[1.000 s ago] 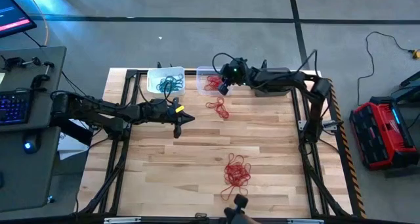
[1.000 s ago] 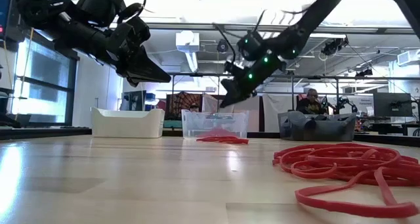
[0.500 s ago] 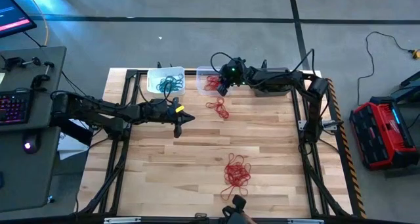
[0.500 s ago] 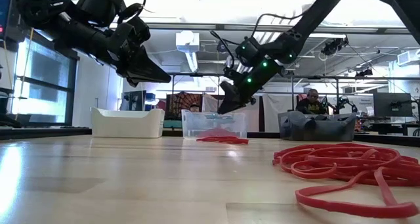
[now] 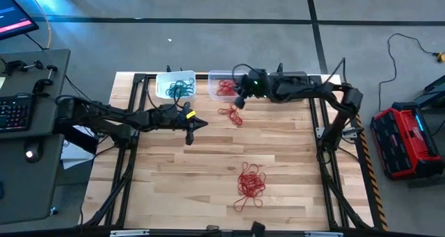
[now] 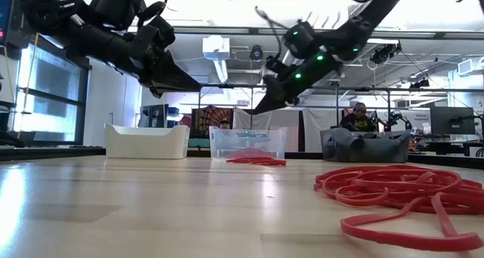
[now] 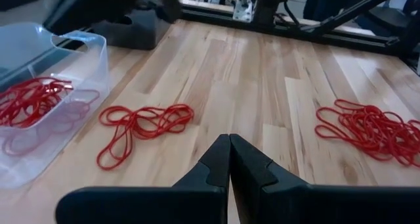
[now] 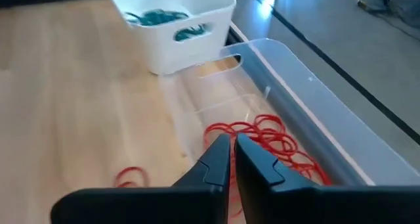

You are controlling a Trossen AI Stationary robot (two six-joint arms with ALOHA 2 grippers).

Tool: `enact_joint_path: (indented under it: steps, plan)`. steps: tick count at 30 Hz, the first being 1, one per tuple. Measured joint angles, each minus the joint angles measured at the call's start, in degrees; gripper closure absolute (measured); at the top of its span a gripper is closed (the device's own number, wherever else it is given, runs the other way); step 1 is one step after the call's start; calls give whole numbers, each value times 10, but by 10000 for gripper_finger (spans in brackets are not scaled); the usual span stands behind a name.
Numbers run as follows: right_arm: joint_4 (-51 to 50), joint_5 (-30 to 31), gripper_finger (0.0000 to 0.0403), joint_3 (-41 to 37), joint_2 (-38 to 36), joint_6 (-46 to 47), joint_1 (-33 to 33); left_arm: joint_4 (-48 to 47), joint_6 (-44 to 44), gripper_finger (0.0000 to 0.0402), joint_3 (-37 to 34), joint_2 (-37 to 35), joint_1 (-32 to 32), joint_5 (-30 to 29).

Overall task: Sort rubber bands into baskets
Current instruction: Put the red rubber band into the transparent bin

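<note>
Three baskets stand along the far edge: a white one holding teal rubber bands, a clear one holding red bands, and a dark grey one. A small bunch of red bands lies on the table near the clear basket. A larger red bunch lies toward the near edge. My right gripper hovers shut above the clear basket's near wall, with nothing between its fingers. Left of the small bunch, my left gripper hangs shut and empty above the table.
Black frame rails run along the table's edges. In the high view my right arm lies over the dark grey basket. Bare wood spreads between the two red bunches and toward the near left.
My right gripper dipped toward the clear basket, then rose and drew back a little toward the table's near edge. The left arm stayed still and the bunches on the table did not move.
</note>
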Motion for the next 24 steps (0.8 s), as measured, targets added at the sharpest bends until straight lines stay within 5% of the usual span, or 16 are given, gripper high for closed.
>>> enact_joint_path:
  steps: [12, 24]
  plan:
    - [132, 30, 401, -229, -169, 31, 72, 31, 12, 402, 59, 107, 1, 12]
    - [158, 85, 403, -332, -271, 52, 161, -156, 30, 395, 183, 194, 24, -65]
